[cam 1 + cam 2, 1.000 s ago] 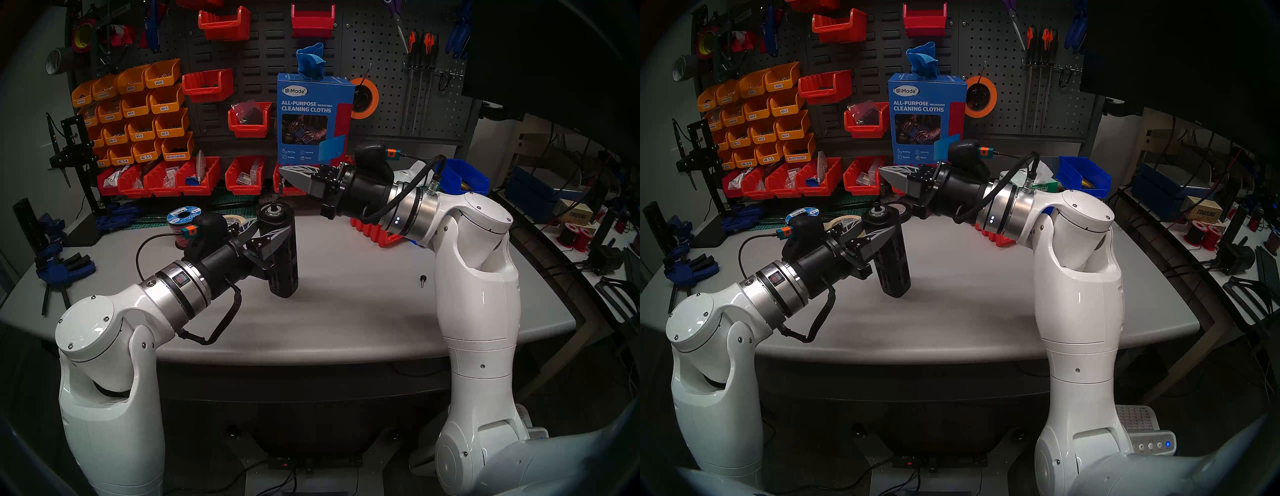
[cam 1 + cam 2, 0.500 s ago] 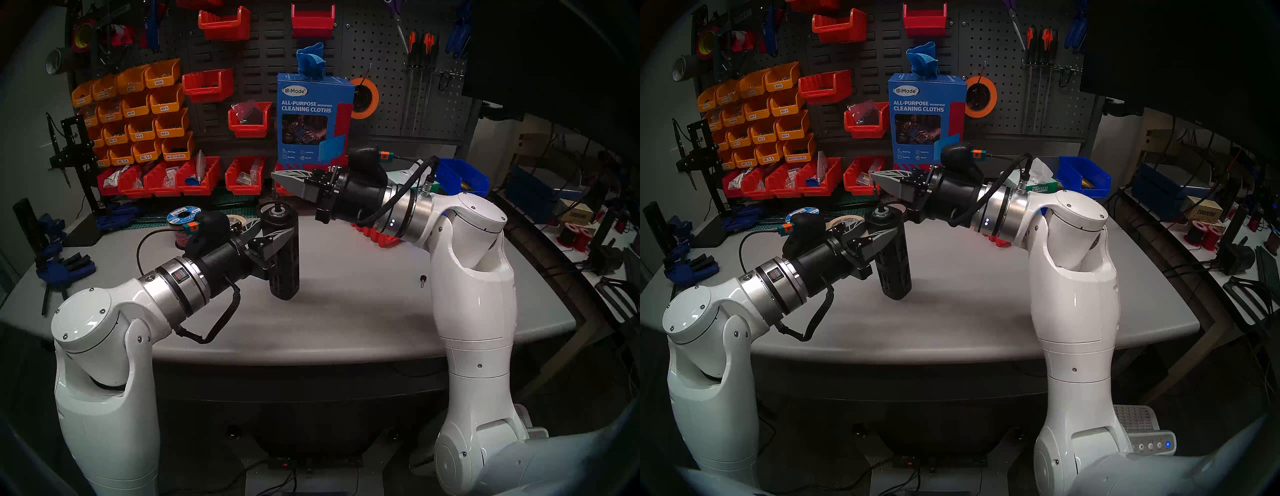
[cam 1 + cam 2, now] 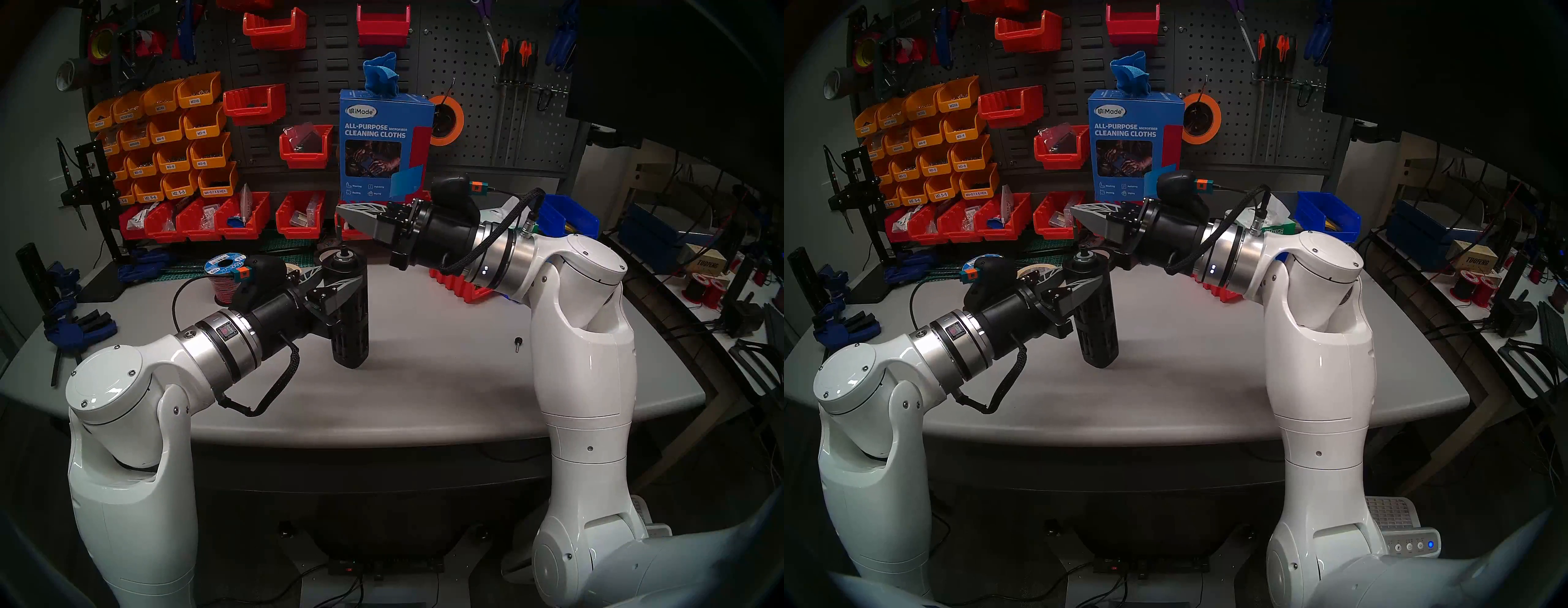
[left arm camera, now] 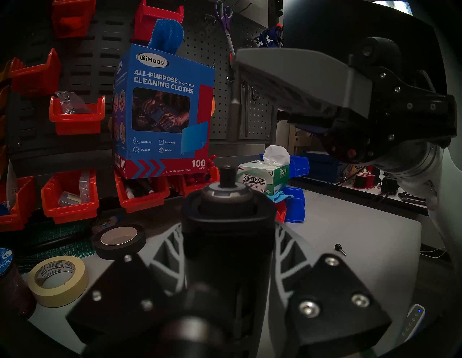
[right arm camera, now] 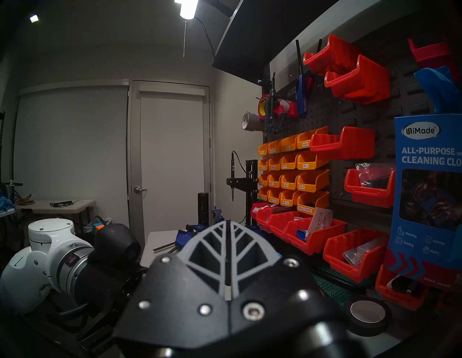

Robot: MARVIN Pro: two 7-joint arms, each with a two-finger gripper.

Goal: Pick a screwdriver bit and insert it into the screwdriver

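Over the middle of the table (image 3: 424, 382), a bit toward its left edge, the screwdriver (image 3: 350, 327) is held upright by the left end effector (image 3: 343, 276), which is clamped on the upper part of the black body. Whether the base touches the table can't really be told. The body is judged to be stiff and fairly hefty, so the side grip below the top looks fine and the socket is left free. Further right, nearer the far edge, the right end effector (image 3: 345, 212) is seen pressed together on the screwdriver bit (image 3: 339, 231), which hangs down from the tips, above the socket and not yet in it. The bit is reckoned to be light, rigid and slick, so it could easily be twisted or dropped if pinched anywhere but near its top end; that's where it's taken now, with the lower end left bare for insertion. In the head views the bit is barely made out against the red bins. In the left wrist view it's shown much more clearly (image 4: 234, 112), hanging above and just to one side of the socket. In the right wrist view only the shut fingers (image 5: 207, 250) are seen and the socket isn't shown at all. A short black-headed pin (image 3: 517, 343) is left lying toward the right edge.
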